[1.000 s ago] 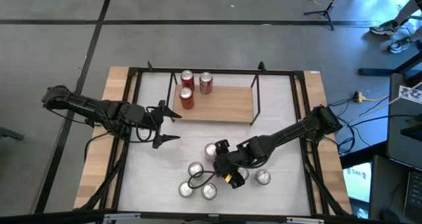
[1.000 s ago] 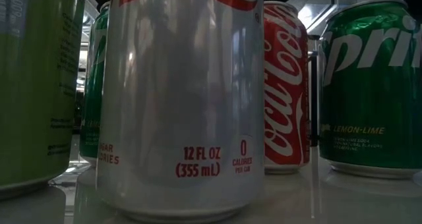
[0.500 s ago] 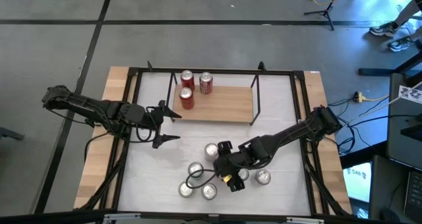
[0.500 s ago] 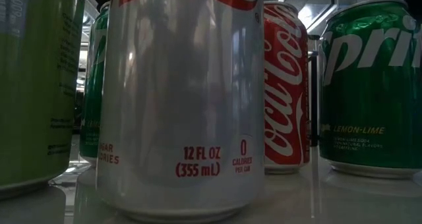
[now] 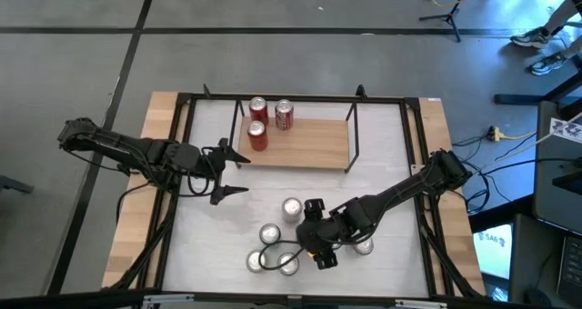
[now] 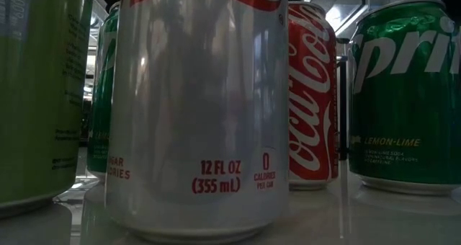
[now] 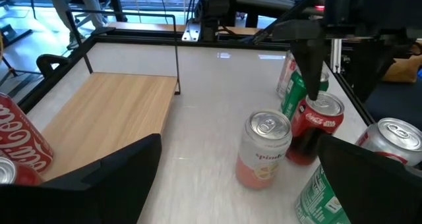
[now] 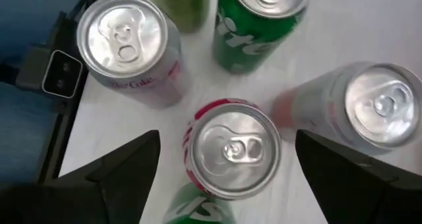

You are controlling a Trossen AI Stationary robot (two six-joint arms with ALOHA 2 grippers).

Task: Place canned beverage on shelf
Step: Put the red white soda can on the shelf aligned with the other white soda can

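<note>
Crowding the red can (image 8: 231, 151) — silver can (image 8: 125, 43), green can (image 8: 257, 20).

Table (image 5: 391, 132): white top, wooden strips along left and right edges.
Floor (image 5: 273, 54): grey, with dark lines.
Shoes (image 5: 536, 38): beyond the table's far right corner.

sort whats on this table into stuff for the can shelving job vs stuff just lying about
For the job: shelf; three red cans already on it; loose cans on the table; red can under the open right gripper.

Lying about: open left gripper, waiting; cables on the floor.
</note>
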